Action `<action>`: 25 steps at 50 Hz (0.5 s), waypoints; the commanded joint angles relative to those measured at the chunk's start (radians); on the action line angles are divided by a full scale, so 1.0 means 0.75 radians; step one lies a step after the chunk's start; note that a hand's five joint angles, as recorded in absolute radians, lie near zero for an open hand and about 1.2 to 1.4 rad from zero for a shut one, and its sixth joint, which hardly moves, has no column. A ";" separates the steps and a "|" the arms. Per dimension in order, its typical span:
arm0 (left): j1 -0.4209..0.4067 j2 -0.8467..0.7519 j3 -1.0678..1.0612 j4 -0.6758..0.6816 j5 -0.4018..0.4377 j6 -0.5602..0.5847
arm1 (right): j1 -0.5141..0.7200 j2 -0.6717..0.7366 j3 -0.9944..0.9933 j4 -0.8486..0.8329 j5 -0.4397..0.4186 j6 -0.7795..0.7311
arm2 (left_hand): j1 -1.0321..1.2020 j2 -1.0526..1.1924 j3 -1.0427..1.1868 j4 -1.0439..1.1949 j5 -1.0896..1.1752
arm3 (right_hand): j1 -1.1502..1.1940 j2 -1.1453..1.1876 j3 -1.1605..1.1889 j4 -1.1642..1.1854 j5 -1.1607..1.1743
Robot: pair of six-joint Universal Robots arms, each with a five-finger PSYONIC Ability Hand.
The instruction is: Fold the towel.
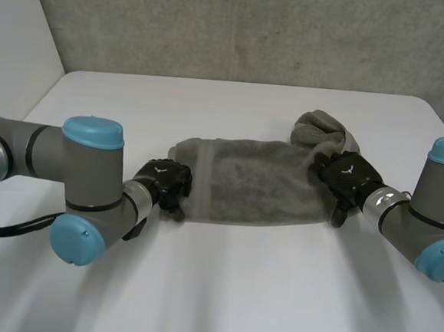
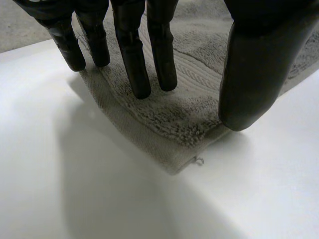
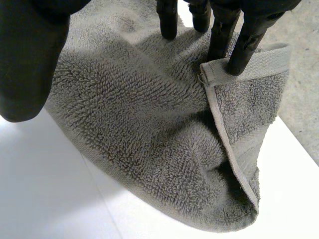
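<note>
Grey towel (image 1: 251,182) lies across the worktop (image 1: 220,289) as a long strip. Left hand (image 1: 165,181) on its left end, right hand (image 1: 346,176) on the bunched right end. Both w/ fingers (image 2: 130,50) straight, gripping nothing, prob. pinning the ends ahead of a fold.

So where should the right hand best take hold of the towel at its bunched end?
Probably the hemmed corner at the right hand's fingertips, coming from above. There the towel folds back on itself and its edge lies loose on top of the pile, so the thumb could slip beneath it.
</note>
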 commanded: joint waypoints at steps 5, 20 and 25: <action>0.000 -0.013 0.000 0.002 -0.002 0.025 | 0.000 0.000 0.002 0.000 -0.001 0.000 | 0.766 0.771 -0.066 -0.074 0.755 | 0.001 0.105 -0.054 -0.090 -0.081; -0.002 0.032 -0.014 0.002 0.000 0.043 | -0.002 -0.002 0.004 0.004 -0.001 0.000 | 0.504 0.509 -0.066 -0.074 0.493 | 0.005 0.108 -0.054 -0.090 -0.081; -0.002 0.071 -0.037 0.004 -0.006 0.041 | -0.002 -0.006 0.004 0.004 0.001 0.000 | 0.050 0.055 -0.066 -0.074 0.039 | 0.005 0.108 -0.054 -0.090 -0.081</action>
